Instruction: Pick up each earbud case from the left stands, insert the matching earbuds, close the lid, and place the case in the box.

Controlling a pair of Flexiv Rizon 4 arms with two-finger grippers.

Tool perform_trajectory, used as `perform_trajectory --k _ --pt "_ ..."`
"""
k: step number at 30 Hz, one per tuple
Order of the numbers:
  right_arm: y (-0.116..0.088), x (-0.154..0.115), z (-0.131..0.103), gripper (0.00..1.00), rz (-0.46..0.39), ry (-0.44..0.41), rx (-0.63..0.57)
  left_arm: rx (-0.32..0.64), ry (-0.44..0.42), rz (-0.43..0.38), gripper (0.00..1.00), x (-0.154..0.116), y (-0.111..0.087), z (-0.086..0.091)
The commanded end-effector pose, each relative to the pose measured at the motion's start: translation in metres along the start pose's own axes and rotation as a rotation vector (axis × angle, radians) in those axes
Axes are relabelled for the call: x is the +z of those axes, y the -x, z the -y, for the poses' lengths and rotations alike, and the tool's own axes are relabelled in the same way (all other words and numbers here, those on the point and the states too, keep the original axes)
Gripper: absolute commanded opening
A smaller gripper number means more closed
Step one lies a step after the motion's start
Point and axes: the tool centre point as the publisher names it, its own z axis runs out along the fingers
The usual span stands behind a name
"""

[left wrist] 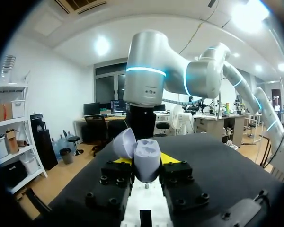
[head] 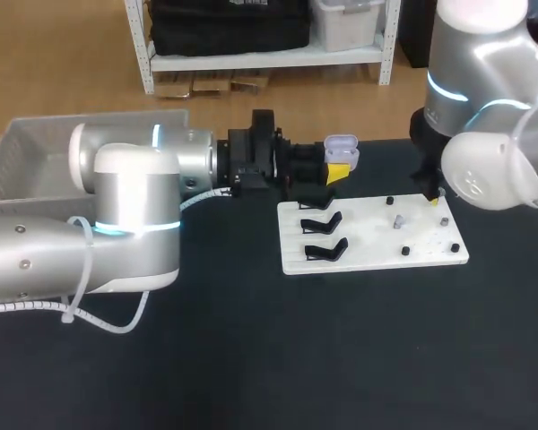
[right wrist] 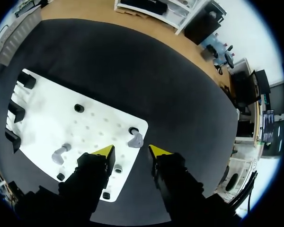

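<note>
A lavender earbud case (left wrist: 147, 160) with its lid (left wrist: 124, 142) swung open sits between my left gripper's yellow-tipped fingers, which are shut on it. In the head view this left gripper (head: 334, 172) holds the case (head: 341, 146) just beyond the far left corner of the white board (head: 368, 260). My right gripper (right wrist: 131, 151) hovers over the board's far right corner with its fingers apart. A grey earbud (right wrist: 135, 139) lies just ahead of its tips, untouched. A second grey earbud (right wrist: 60, 153) rests further along the board (right wrist: 47, 118). In the head view the right gripper (head: 435, 200) stands low over the board.
Three black stands (head: 323, 224) line the board's left side, all bare. Small black pegs (head: 405, 251) dot its right half. A grey mesh bin (head: 27, 161) stands at the table's far left, partly behind my left arm.
</note>
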Motion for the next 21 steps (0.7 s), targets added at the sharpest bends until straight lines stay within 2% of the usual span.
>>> perform_trajectory --k 1,21 --pt "0.0048 0.0043 0.0014 0.43 -0.007 -0.003 0.003 0.003 0.003 0.005 0.0 0.0002 -0.001 0.0001" --pt "0.0107 0.0093 0.0035 0.3 -0.019 -0.019 0.01 0.003 0.003 0.005 0.0 0.0002 -0.001 0.0001"
